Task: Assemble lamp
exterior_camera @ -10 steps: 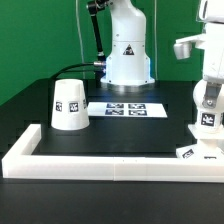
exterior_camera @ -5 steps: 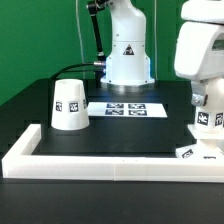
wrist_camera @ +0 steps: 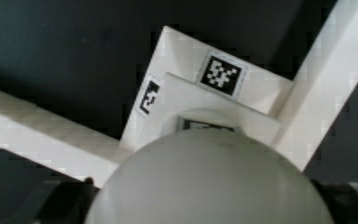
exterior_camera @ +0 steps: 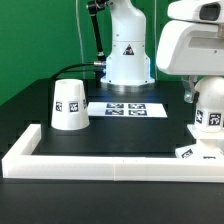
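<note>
The white cone shade [exterior_camera: 69, 104] stands on the black table at the exterior view's left, a tag on its side. My gripper [exterior_camera: 207, 100] is at the exterior view's right, shut on the round white bulb [exterior_camera: 209, 112], which carries a tag and sits in the top of the low base block [exterior_camera: 189, 152] by the rail. In the wrist view the bulb [wrist_camera: 202, 178] fills the foreground between my dark fingers [wrist_camera: 60, 196]. The angular base block [wrist_camera: 208, 88] with its tags lies beyond it.
The long white border rail [exterior_camera: 100, 165] runs along the table's front and up the exterior view's left side; it also shows in the wrist view [wrist_camera: 34, 120]. The marker board [exterior_camera: 126, 108] lies in the middle. The robot's base [exterior_camera: 127, 50] stands behind it.
The arm's wrist has turned in place at the exterior view's right and still looms over the bulb. The bulb stays held in about the same place on the base block.
</note>
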Robot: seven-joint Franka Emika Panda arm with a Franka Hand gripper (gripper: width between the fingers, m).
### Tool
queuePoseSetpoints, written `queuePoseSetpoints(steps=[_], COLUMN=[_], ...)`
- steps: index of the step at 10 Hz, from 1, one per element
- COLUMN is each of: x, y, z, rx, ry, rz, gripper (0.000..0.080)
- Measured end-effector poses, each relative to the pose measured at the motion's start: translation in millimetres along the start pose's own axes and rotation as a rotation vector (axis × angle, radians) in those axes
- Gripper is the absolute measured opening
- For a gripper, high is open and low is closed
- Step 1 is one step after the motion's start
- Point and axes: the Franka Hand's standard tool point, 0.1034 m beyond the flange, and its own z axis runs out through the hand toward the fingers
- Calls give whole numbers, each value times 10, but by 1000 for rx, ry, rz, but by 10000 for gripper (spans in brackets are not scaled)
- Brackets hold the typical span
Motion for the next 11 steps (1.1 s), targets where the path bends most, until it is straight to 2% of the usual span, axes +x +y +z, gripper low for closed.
queuePoseSetpoints(steps=[5,6,7,11], x=[5,6,13,21], y=[-23,-30,-35,-38], z=[-2,-2,-1,0], rx=[3,13,35,80], ry=[1,1,3,-10], rz=[311,390,513,879], gripper=[579,579,579,579])
